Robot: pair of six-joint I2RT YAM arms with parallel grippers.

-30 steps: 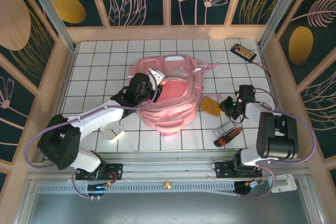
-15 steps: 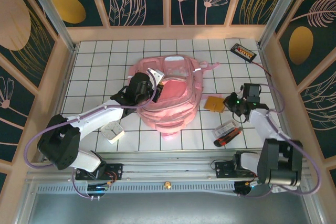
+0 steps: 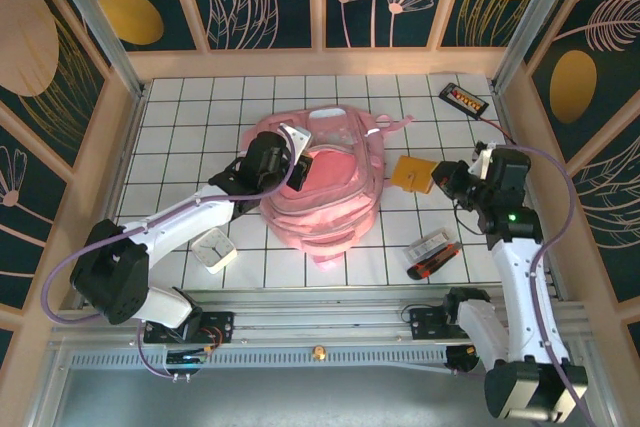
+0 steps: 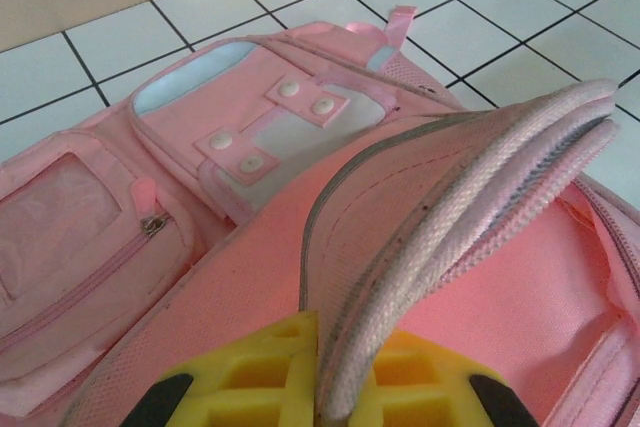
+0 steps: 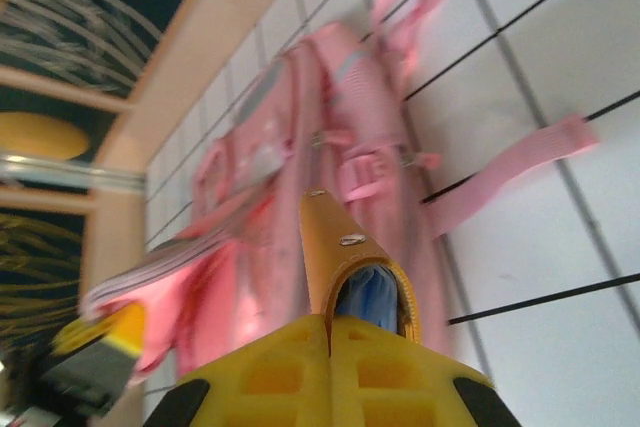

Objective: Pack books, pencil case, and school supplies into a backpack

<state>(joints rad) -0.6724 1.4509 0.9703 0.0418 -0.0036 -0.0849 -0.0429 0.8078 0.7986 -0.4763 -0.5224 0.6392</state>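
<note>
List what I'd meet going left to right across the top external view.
small white item → backpack → orange-brown notebook → black device with orange buttons

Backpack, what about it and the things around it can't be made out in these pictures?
- Backpack interior: top view, the left arm and lifted flap cover the opening; contents unseen.
- Notebook cover: right wrist view, edge-on in the jaws.
- Small wrapped pack: top view, too small to identify contents.
</note>
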